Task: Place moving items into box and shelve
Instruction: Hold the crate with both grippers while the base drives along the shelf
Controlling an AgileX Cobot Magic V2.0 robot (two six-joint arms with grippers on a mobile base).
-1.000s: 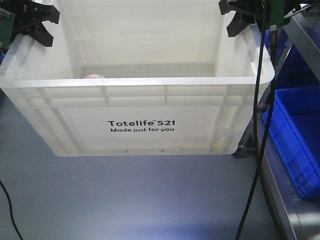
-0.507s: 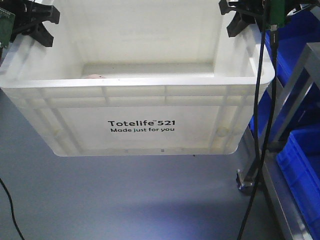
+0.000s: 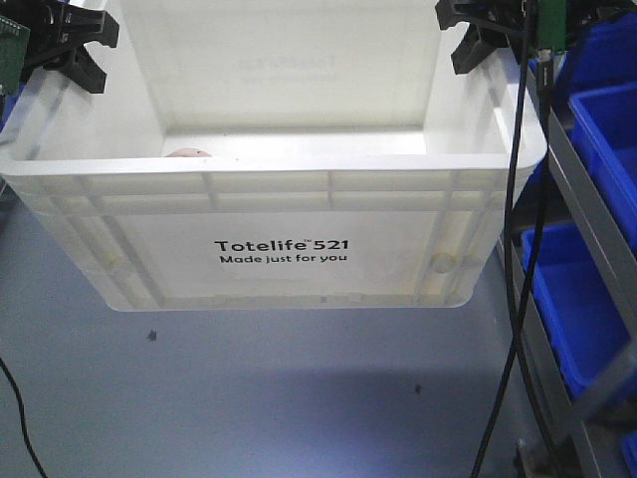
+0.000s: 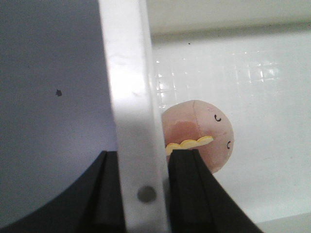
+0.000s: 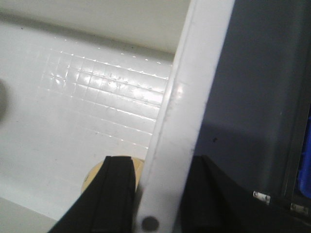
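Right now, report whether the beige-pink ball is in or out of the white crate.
In. The beige-pink ball rests on the floor of the white crate, inside its wall; its top shows behind the near rim.

A grey floor (image 3: 249,398) fills the lower part of the front view, marked with a few small dark specks (image 3: 151,336). Along its right edge stands a grey metal shelf rack (image 3: 587,215) carrying blue plastic bins (image 3: 572,299) on at least two levels, with an upper bin (image 3: 609,119) above the lower one. A black cable (image 3: 515,299) hangs in front of the rack, and a thinner cable (image 3: 15,418) curves across the floor's lower left corner.
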